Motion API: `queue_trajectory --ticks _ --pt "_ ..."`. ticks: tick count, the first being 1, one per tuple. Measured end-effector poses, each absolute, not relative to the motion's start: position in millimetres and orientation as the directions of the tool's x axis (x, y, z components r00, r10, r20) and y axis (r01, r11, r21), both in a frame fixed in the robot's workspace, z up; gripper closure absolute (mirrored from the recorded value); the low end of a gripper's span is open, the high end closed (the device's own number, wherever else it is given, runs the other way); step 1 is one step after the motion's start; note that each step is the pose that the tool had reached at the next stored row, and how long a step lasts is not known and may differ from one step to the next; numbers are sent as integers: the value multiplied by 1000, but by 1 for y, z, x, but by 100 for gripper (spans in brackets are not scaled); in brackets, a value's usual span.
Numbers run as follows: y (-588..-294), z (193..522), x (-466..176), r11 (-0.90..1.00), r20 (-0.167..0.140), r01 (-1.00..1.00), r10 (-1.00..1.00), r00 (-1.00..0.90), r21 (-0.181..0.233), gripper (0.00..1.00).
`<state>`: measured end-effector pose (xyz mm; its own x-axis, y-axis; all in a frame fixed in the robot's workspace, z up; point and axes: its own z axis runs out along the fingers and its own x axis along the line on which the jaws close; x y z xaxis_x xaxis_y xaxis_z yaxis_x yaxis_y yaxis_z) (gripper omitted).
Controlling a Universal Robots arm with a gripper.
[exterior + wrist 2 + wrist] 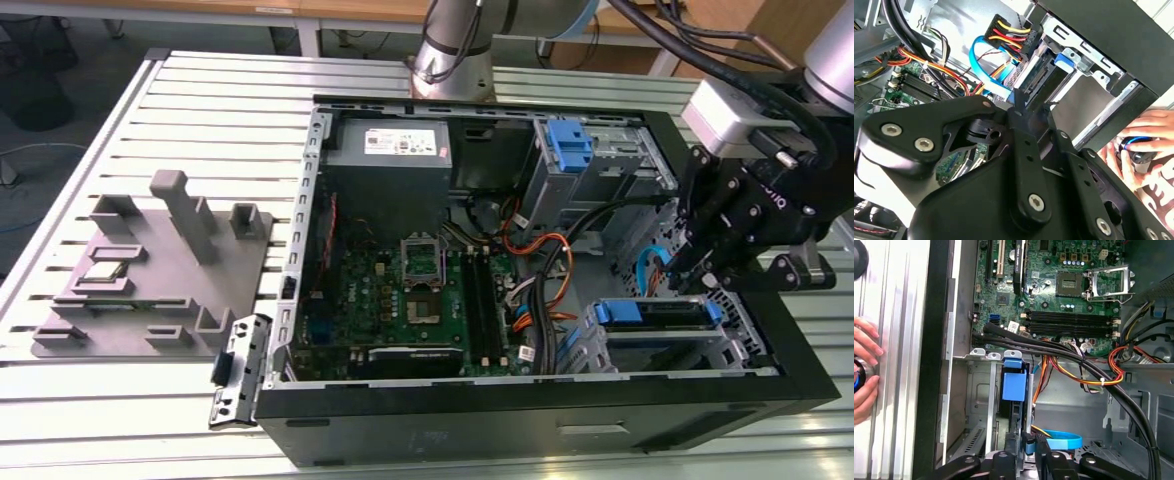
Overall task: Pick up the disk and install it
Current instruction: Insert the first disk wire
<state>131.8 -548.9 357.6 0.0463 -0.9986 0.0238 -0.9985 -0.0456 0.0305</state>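
claw at the top rim of the open computer case, at the drive cage.
its fingers are part open; whether they are pinching anything cannot be told; the linkage hides the tips. the disk, blue-railed, sits in the drive cage just under the claw, at the near right of the exterior view, seemingly placed so cables can reach it. left of it lies the motherboard; a person's hand rests outside the case wall.
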Motion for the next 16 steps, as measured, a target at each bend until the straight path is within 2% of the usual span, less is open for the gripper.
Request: queue_trajectory --ticks 4,14,16 --pt "-550 357 131 -47 -5 -999 -999 46 29 70" --pt "-550 357 131 -46 -6 -999 -999 46 29 72" --pt "-550 357 131 -47 -6 -999 -999 46 29 84"
